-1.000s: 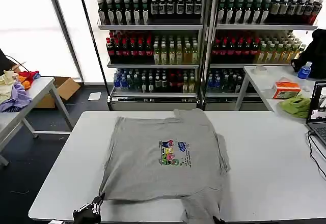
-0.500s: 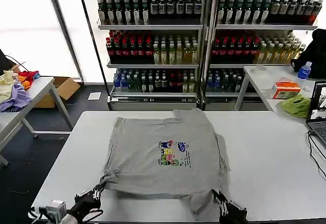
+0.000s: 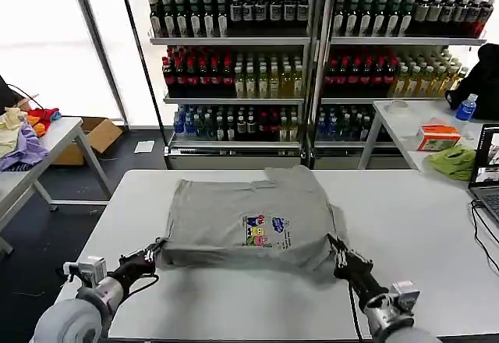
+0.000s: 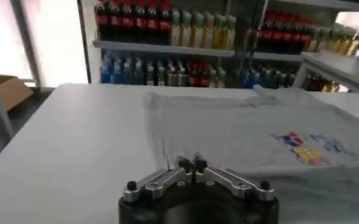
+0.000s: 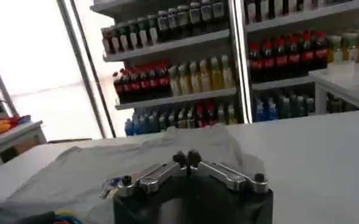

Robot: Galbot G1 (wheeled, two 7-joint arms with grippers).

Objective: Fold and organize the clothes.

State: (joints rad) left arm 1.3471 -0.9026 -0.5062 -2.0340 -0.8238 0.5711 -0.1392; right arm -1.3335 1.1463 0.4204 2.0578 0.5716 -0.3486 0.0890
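Head view: the light grey cotton short-sleeved shirt with a small multicoloured print (image 3: 248,224) lies mid-desk on the white desk (image 3: 437,234), its near hem lifted. The left gripper (image 3: 153,252), at seven o'clock of the shirt, is pinched together on the near-left hem corner; the right gripper (image 3: 341,255), at five o'clock, is clamped on the near-right corner. I'd worry about uneven travel: if one arm leads, the fold skews. The thin cloth could also slip free and flop back.

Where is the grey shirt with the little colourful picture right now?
In the head view, the light grey cotton shirt lies mid-table on the white table, its near edge between the left gripper and right gripper.
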